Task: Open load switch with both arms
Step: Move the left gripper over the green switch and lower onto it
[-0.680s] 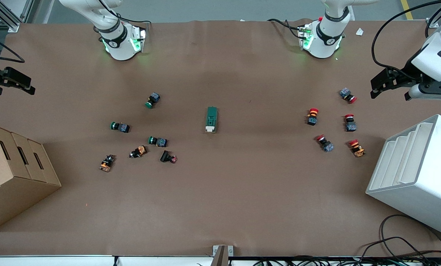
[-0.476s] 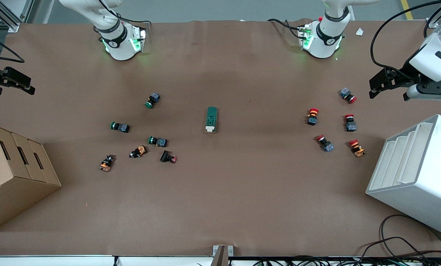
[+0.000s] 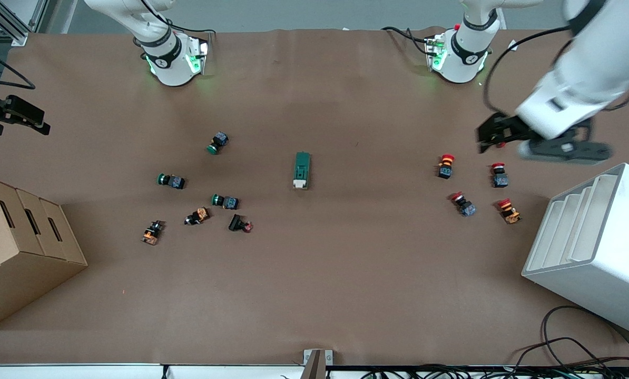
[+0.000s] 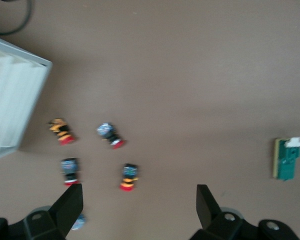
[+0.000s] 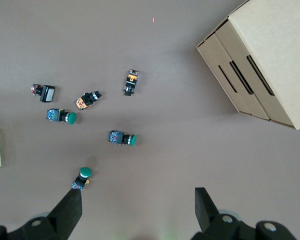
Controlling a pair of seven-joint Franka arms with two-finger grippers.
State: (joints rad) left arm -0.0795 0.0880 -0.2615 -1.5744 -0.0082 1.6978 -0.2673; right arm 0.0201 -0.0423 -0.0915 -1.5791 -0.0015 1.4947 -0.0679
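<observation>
Plastic, by the look of it: the load switch is a small dark green oblong with a white toggle at the end nearer the front camera, lying flat on the brown table about midway between the two arms' ends. It likely weighs little and would skid if pushed, so one pincer should clamp the long green sides while the other works the toggle (a small, probably delicate part). The left pincer, fingers spread, hangs over the red push-buttons. The right pincer waits, spread and empty, over bare table beside the cardboard box.
</observation>
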